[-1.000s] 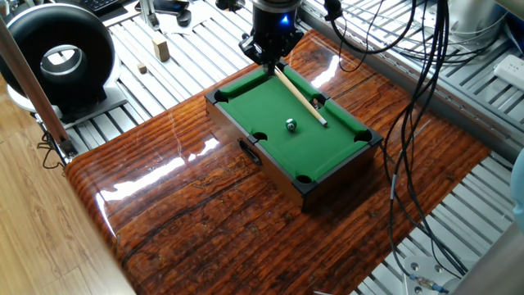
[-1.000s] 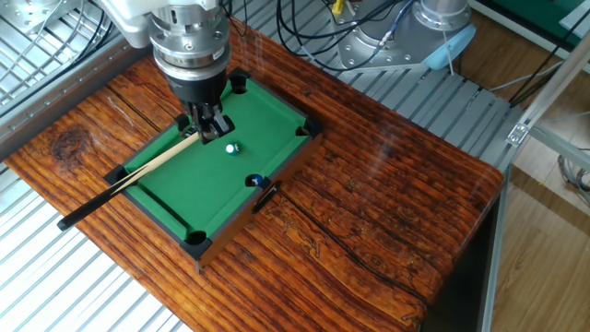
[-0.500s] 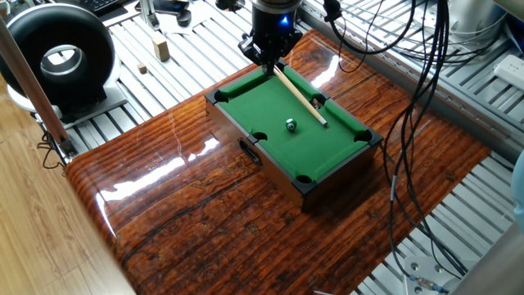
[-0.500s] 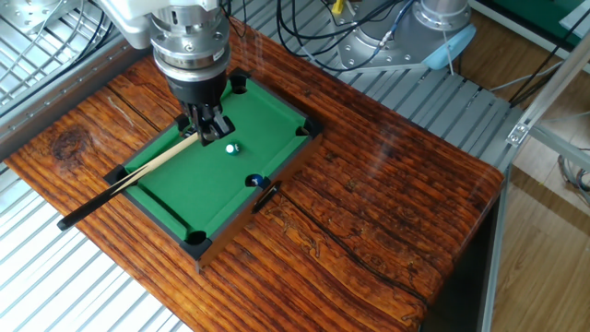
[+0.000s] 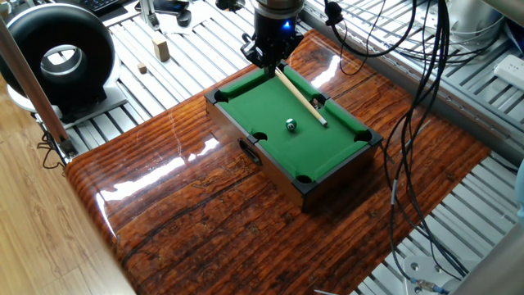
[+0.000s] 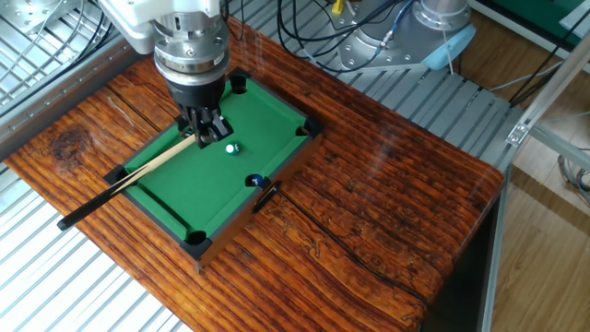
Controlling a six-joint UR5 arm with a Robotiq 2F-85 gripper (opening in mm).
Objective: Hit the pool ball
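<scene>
The pool ball [image 5: 290, 124] is a tiny dark glossy ball resting near the middle of the green felt of the mini pool table [image 5: 344, 156]. It also shows in the other fixed view [image 6: 231, 148]. My gripper [image 6: 206, 136] hangs over the felt beside the far long rail, just left of the ball. It is shut on nothing, above the thin pale cue stick [image 6: 138, 175], which slants away past the table's left end. In the one fixed view the gripper [image 5: 270, 61] stands above the table's far corner, with the cue stick [image 5: 303, 98] running out from behind it.
The mini table sits on a glossy wooden board [image 5: 205, 213]. A black ring-shaped device [image 5: 61, 57] and small wooden blocks [image 5: 162, 47] lie off the board's far left. Hanging cables [image 5: 413, 123] run down the right side. The robot base [image 6: 433, 28] stands behind the board.
My gripper has shifted very slightly, but the cue stick has not moved. The pool ball has not moved.
</scene>
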